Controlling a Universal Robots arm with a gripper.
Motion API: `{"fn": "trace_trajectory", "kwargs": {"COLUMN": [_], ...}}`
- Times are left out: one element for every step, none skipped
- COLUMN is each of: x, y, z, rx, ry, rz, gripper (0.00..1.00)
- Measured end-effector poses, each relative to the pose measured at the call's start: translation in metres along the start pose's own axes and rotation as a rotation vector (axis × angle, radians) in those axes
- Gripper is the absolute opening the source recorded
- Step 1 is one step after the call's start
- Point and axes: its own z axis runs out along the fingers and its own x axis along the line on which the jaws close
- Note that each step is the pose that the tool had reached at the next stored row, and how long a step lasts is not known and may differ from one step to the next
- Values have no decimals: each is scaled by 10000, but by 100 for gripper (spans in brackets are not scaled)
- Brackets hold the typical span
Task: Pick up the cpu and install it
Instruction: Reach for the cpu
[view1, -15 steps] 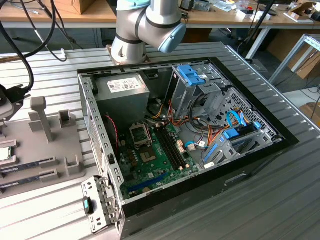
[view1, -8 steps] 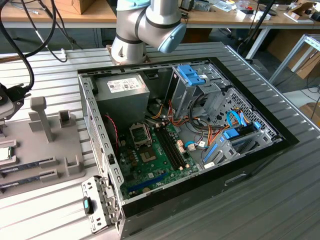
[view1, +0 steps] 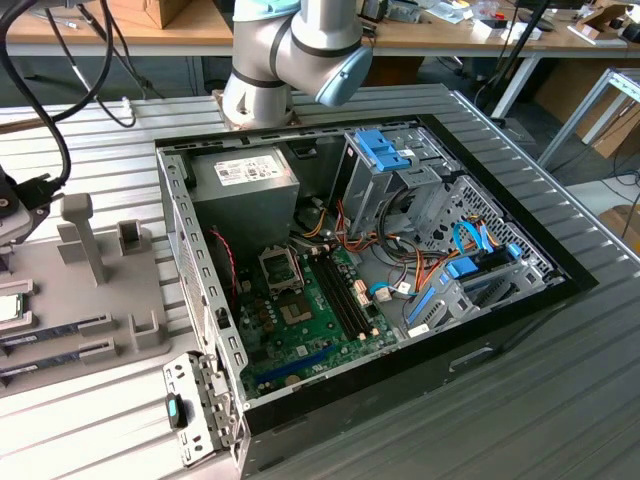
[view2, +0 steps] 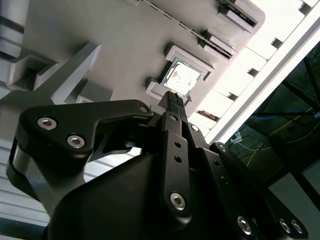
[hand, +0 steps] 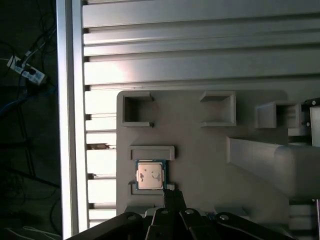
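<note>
Cpu (hand: 151, 176) in tray (hand: 200, 150), claw (hand: 169, 193) beside (closed)

Pale grey arm (view1: 295, 50) bunched over its base, black pincer (view2: 174, 98) with fingertips tight together.

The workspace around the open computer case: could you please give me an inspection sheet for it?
Surface: ribbed metal table, carrying a grey holder plate.
Job's things: cpu lies flat in its recess on the plate; socket sits on the motherboard inside the open case.
Clutter: long dark sticks in the plate's slots.
Grippers: gripper shut, empty, tips near the cpu's edge.
Cables: orange and blue wires inside the case; black cables at the exterior view's left.
Surroundings: wooden desks behind.
</note>
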Motion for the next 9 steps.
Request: {"fn": "trace_trajectory", "kwargs": {"x": [0,0,-1,-1,-1,-1,-2,-2,-2], "y": [0,0,0,0,0,0,0,0,0], "z": [7,12,19,23,29,34,39,43,48], "rx": [0,0,0,0,0,-1,1,1,0], "ry": [0,0,-1,0,0,-1,1,1,0], "rz": [0,0,-1,0,0,-1,0,-1,0], "gripper": [11,11,11,11,11,11,11,11,11]}}
